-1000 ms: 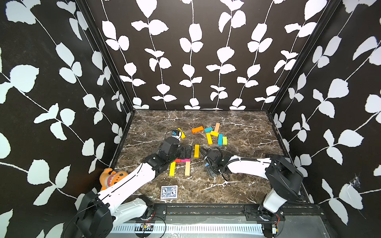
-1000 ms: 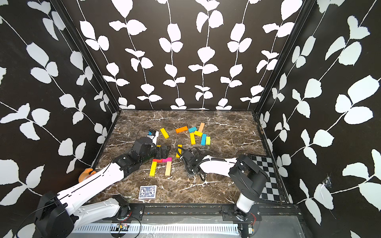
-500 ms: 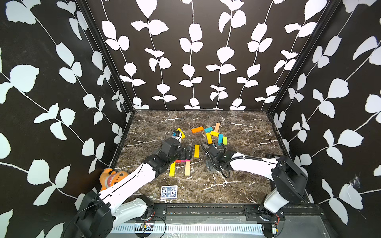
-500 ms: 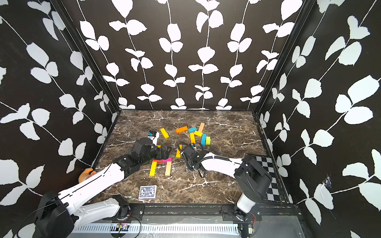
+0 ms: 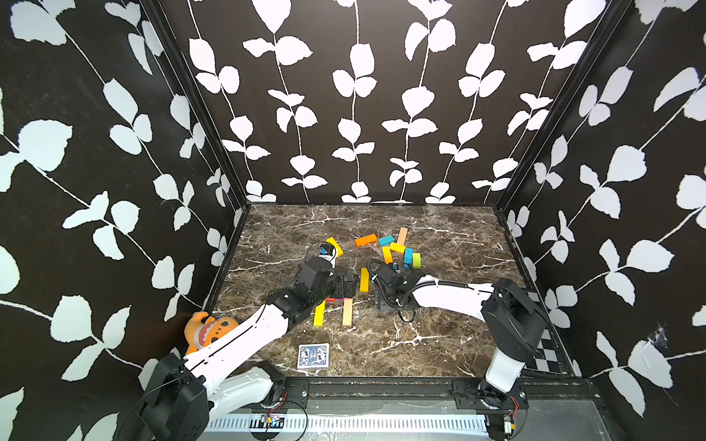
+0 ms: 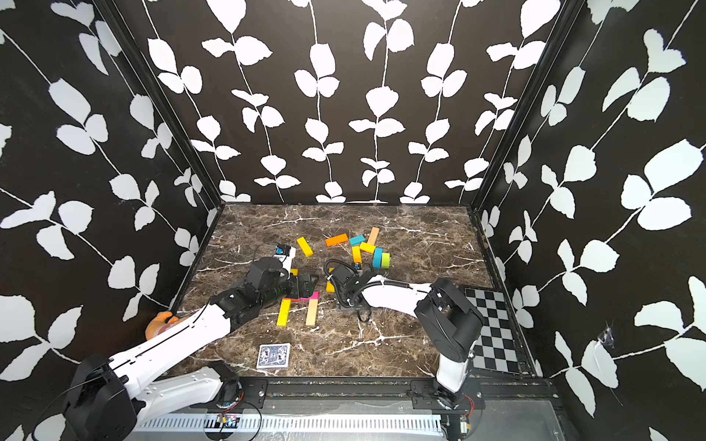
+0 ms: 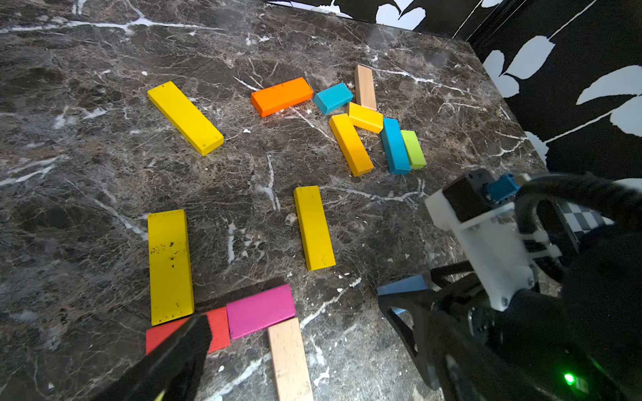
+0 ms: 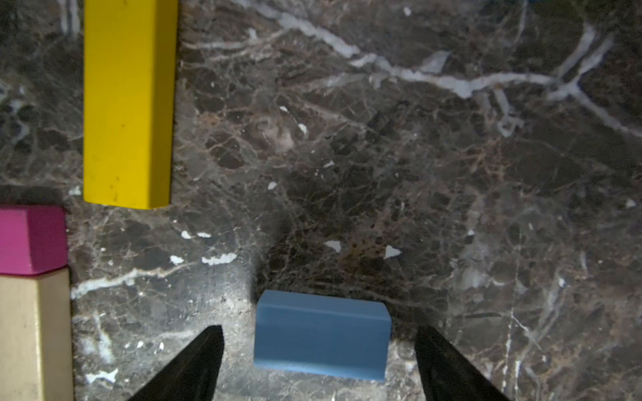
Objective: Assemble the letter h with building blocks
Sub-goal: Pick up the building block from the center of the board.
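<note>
Both top views: letter h (image 5: 320,313) lies left of the table's centre, left gripper (image 5: 345,286) spread wide over it. Left wrist: light blue block (image 7: 401,285) near the h, apart. Right wrist: right gripper (image 8: 318,333) fingers spread astride the block, untouching; for a grasp, centre, then close squarely.

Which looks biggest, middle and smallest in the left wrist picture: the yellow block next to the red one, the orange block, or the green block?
Largest: yellow block by the red block, but it is also nearest the camera.
Then: orange block.
Smallest: green block.
</note>
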You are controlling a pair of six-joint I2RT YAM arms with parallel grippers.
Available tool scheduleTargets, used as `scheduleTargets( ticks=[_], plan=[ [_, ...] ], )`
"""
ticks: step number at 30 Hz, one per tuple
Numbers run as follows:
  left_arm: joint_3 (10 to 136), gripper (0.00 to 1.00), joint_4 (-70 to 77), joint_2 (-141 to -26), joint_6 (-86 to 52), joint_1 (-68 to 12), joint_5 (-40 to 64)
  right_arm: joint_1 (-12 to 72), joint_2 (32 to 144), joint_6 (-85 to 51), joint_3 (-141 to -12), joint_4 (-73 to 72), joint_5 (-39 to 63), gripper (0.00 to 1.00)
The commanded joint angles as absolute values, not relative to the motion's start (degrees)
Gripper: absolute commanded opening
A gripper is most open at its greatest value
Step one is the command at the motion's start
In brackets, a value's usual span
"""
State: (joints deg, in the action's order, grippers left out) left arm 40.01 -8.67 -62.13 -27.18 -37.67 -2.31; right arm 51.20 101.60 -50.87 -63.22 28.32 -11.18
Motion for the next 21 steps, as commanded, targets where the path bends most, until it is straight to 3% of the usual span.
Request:
scheduleTargets(
  ticks=[1, 21],
  plan=[
    [39.2, 0.99, -7.91, -60.69, -27.01, -37.26, -1.93, 50.98, 101.03, -54.9, -62.18, 28.0, -11.5, 0.86],
    [38.41, 0.99, -9.45, -57.22, -27.16, -36.99, -3.27, 52.73, 106.62, -57.01, -63.89, 28.99, -13.46, 0.7]
  ],
)
